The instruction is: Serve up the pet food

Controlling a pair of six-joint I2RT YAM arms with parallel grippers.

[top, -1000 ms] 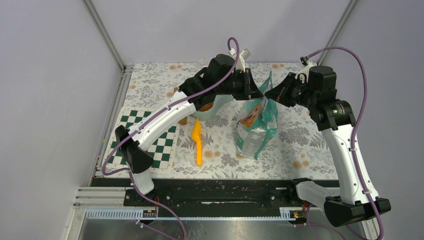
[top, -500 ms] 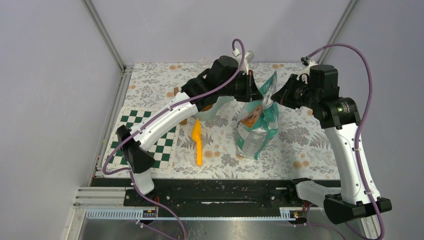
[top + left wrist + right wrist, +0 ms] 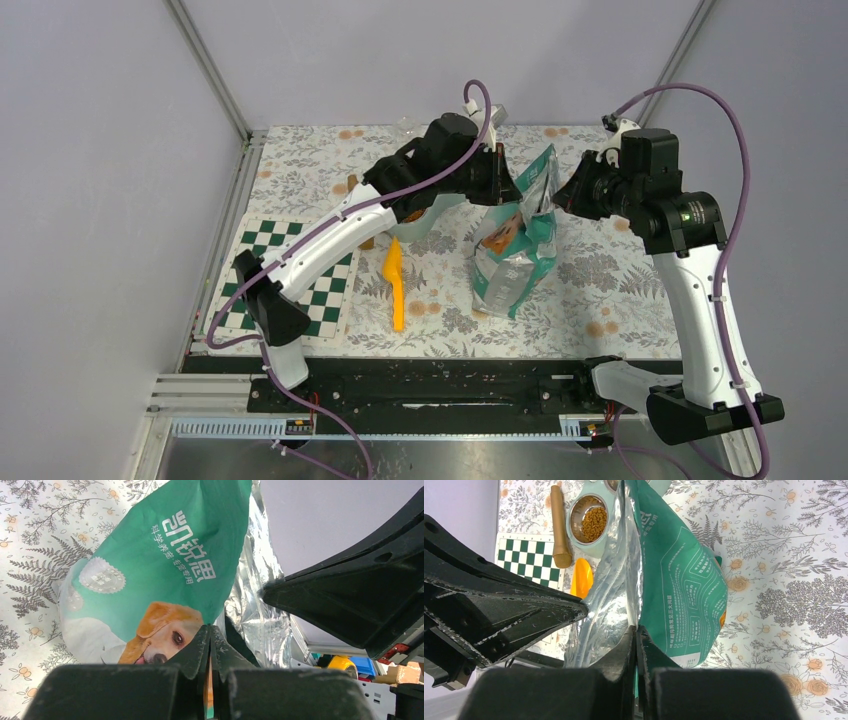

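Left gripper [image 3: 209, 640] is pinched tight on one lip of the bag [image 3: 165, 565]. Right gripper [image 3: 635, 632] is likewise clamped on the opposite lip, with the foil mouth spread between them. Pet food [image 3: 594, 523] lies in the steel bowl [image 3: 575, 519] beyond; the bag's contents are hidden. Judgement: kibble is loose, light and ungraspable, so move it with the orange scoop [image 3: 583, 577] or by tipping the soft, slippery bag.

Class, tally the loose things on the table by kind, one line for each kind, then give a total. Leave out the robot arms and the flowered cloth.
Pet food bag: 1
Orange scoop: 1
Wooden stick: 1
Chequered mat: 1
Pale teal feeder, with pet food in it: 1
Total: 5
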